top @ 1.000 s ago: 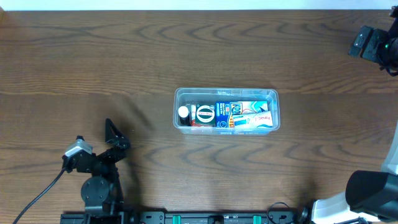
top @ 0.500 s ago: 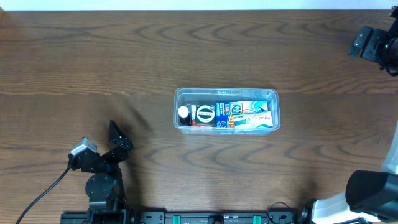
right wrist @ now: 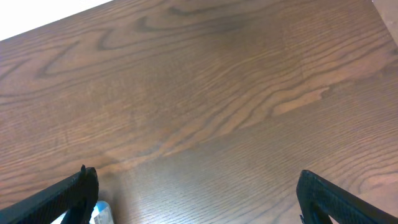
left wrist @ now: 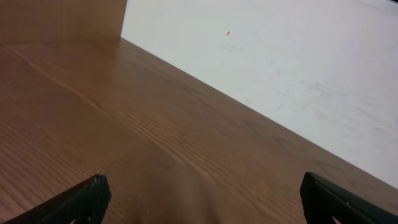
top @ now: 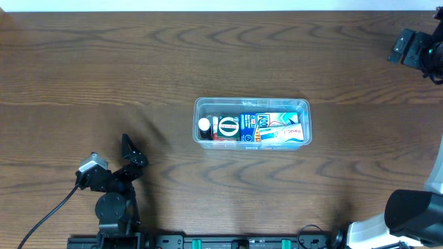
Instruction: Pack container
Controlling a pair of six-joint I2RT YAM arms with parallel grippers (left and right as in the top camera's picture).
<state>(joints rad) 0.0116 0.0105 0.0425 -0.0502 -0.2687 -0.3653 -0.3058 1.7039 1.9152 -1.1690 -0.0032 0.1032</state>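
The container [top: 228,105] sits near the middle of the surface [top: 138,62], its long sides running left to right in the overhead view. It is a shallow tub of clear plastic with rounded corners and a raised rim. Several packets lie flat inside it: a black-and-white packet [top: 227,127] toward its left end, a blue packet [top: 249,128] at its middle, and a pale packet [top: 287,131] with red print toward its right end. A small white round thing [top: 204,125] is tucked against the container's left wall (what it is cannot be told).

By its look, the tub should be light even when loaded. Its thin walls would probably bow under a hard squeeze, and the smooth plastic is likely slippery. The rim looks like the stiffest part, so the safest hold would be on the rim at a short end, or across the narrow width with one finger on each long wall. The packets look soft and light, and are best pinched by an edge.

The left claw [left wrist: 202,186] hangs well apart from the container, off its left end toward the near edge of the surface. Its fingers are spread wide and hold nothing. The right claw [right wrist: 196,180] is likewise spread wide and empty. The right arm [top: 417,48] sits well off the container's right end, toward the far edge.
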